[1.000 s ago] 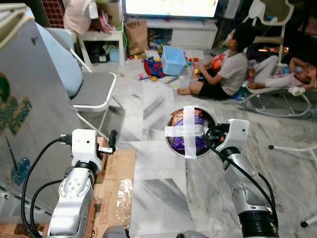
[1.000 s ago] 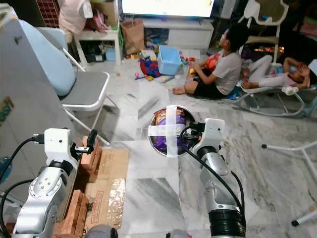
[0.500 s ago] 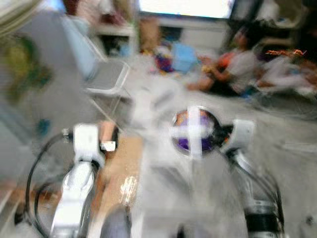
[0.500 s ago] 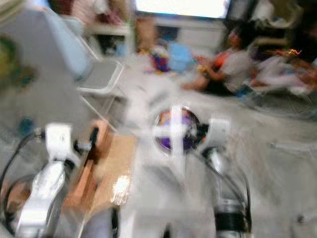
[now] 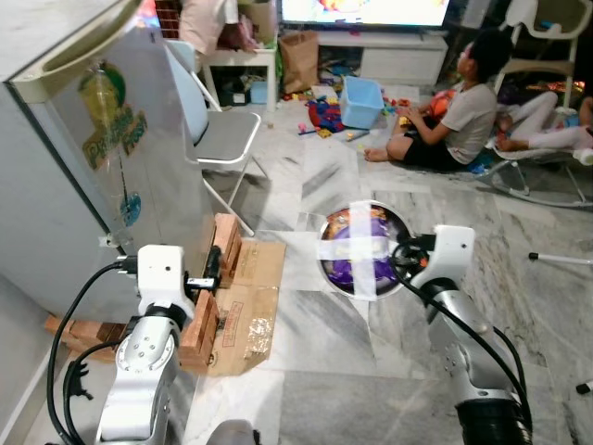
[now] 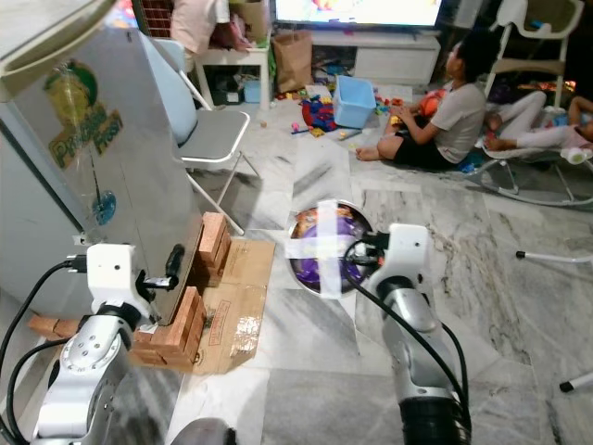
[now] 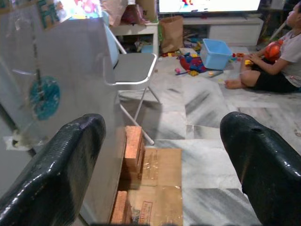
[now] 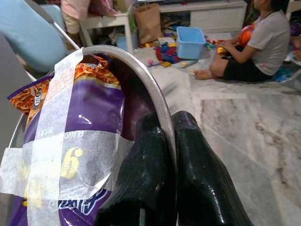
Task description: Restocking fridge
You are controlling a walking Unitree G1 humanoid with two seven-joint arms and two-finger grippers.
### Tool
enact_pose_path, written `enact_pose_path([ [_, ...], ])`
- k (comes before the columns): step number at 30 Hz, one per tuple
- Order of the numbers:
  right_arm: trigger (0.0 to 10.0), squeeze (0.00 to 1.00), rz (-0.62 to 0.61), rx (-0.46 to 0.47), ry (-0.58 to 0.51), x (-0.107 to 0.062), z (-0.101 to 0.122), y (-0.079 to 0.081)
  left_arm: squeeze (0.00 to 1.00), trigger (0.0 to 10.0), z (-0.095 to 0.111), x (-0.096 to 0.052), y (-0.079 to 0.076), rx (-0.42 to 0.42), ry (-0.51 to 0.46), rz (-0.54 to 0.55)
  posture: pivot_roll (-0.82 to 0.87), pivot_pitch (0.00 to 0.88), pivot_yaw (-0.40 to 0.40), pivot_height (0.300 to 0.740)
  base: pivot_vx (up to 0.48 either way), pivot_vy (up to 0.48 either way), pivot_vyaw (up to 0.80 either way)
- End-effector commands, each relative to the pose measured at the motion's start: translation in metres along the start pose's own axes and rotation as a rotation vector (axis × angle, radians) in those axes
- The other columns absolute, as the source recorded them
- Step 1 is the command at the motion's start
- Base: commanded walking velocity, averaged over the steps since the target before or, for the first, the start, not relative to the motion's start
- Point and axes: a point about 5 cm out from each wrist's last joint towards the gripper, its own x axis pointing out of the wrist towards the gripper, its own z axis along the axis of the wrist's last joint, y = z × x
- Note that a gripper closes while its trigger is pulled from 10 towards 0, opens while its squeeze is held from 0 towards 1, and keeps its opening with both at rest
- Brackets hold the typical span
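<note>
A grey fridge (image 5: 88, 158) stands at the robot's left, door closed, stickers on its front, its base raised on bricks (image 5: 225, 247) with flattened cardboard (image 5: 248, 292) on the marble floor (image 5: 371, 371) beside them. Behind the fridge is a folding chair (image 5: 220, 137). Farther back, a person (image 5: 456, 116) sits on the floor near a blue bin (image 5: 363, 100) and scattered toys, below a TV. The right gripper (image 8: 164, 141) is held out over the floor, its fingers pressed together on the rim of a metal bowl (image 5: 331, 270), one finger inside and one outside. The bowl holds a purple snack bag (image 8: 89, 117) strapped in by a cross of white tape (image 5: 363, 248). The left gripper (image 7: 164, 155) hangs near the fridge's lower corner, above the bricks, its fingers spread wide and holding nothing.
</note>
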Motion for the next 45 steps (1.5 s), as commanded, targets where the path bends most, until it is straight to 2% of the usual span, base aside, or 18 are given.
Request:
enact_pose_path([
  [1,10.0,0.00,0.025,0.008,-0.045,0.003,0.009,0.009,0.00,10.0,0.003,0.003,0.008,0.024,-0.011,0.051,0.05,0.000,-0.032,0.740,0.000,0.480,0.00],
  [8,10.0,0.00,0.022,-0.001,-0.044,-0.001,0.011,0.007,0.00,10.0,0.003,0.006,0.017,-0.010,-0.019,0.141,0.05,0.000,-0.038,0.740,0.000,0.480,0.00],
  [15,10.0,0.00,-0.003,-0.017,-0.014,-0.008,0.004,-0.006,0.00,10.0,0.004,0.006,0.014,-0.031,-0.031,0.115,0.04,0.000,-0.037,0.740,0.000,0.480,0.00],
  [18,10.0,0.00,-0.018,-0.028,0.003,-0.016,0.001,-0.011,0.00,10.0,0.001,0.008,0.014,-0.027,-0.009,0.116,0.04,0.000,-0.038,0.740,0.000,0.000,0.00],
  [26,10.0,0.00,-0.037,-0.021,0.020,-0.028,-0.004,-0.015,0.00,10.0,0.002,0.012,0.014,-0.018,-0.023,0.117,0.02,0.000,-0.036,0.740,0.000,0.345,0.00],
  [34,10.0,0.00,-0.046,-0.015,0.024,-0.024,-0.001,-0.014,0.00,10.0,0.009,0.017,0.007,-0.016,-0.071,0.068,0.03,0.000,-0.036,0.740,0.000,0.000,0.00],
  [45,10.0,0.00,-0.064,0.005,0.074,-0.028,-0.008,-0.020,0.00,10.0,0.011,0.017,0.000,-0.040,-0.089,0.024,0.02,0.000,-0.035,0.740,0.328,0.000,0.00],
])
